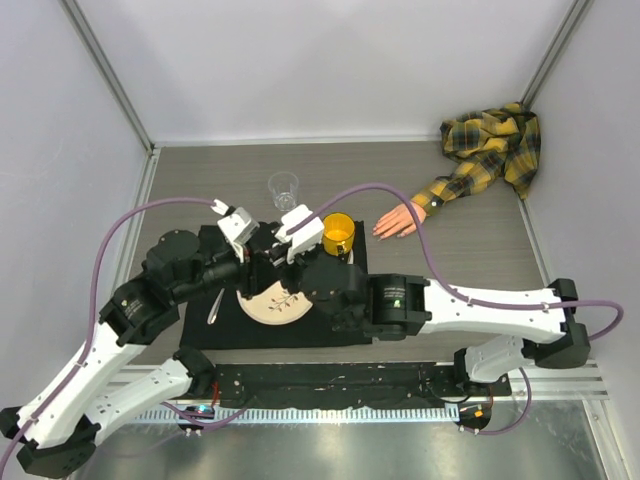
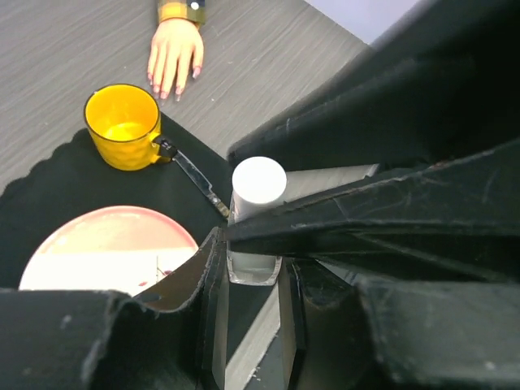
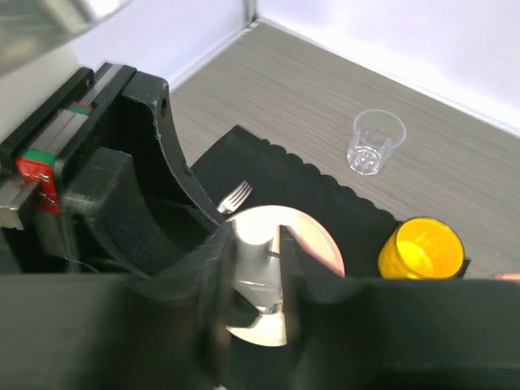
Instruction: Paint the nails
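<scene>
Nails (image 2: 168, 91) lie well beyond left tool (image 2: 253, 280) — clamped on bottle (image 2: 258, 182).

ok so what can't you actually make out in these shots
- nails: in the left wrist view, too small to tell which are painted; in the top view, not visible on the hand.
- bottle: lower part hidden by the left gripper shut on it; in the top view both grippers cover it.
- right gripper: in the right wrist view, its own fingers hide whether it grips anything.
- plate: partly under the grippers.
</scene>
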Tool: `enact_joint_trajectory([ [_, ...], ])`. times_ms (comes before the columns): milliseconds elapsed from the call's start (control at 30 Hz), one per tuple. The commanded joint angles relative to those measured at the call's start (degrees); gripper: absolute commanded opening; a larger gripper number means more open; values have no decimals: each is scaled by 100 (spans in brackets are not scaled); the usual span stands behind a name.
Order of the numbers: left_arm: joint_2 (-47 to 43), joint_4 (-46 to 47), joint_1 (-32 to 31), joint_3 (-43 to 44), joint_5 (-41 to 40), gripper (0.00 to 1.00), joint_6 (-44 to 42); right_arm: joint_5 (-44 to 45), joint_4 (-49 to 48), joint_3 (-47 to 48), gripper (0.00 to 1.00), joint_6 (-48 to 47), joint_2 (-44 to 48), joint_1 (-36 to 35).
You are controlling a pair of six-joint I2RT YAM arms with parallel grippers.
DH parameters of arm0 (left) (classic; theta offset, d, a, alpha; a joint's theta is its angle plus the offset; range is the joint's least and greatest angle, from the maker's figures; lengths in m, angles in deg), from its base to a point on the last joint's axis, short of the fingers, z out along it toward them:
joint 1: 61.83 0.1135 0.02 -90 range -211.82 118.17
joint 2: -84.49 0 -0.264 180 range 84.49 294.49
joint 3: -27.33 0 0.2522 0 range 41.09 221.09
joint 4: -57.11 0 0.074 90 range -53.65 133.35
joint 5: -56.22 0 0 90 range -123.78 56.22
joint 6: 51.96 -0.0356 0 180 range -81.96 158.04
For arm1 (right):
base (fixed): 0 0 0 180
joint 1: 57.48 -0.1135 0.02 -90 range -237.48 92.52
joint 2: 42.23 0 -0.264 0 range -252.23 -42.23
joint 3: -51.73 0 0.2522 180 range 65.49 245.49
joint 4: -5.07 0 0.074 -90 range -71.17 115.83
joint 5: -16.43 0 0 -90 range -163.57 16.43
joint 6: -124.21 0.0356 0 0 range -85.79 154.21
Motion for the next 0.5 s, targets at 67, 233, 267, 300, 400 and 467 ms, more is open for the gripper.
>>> enact_joint_trajectory([
  [67, -575, 1226, 192, -463, 1429, 0, -492, -3812, 361, -600, 50, 306, 1167, 1066],
  [233, -604, 999, 192, -473, 2300, 0, -800, -5987, 167, -855, 60, 649, 1765, 1641],
  [267, -568, 815, 192, -429, 2475, 0, -879, -6250, 167, -847, 60, 693, 1783, 1702],
  [300, -455, 735, 192, -324, 2555, 0, -975, -6348, 158, -803, 60, 737, 1792, 1816],
  [400, -244, 261, 192, -78, 2706, 0, -1213, -6814, 184, -680, 60, 869, 1731, 1966],
  [467, -85, 15, 192, 10, 2619, 0, -1284, -6964, 324, -575, 60, 834, 1573, 2010],
])
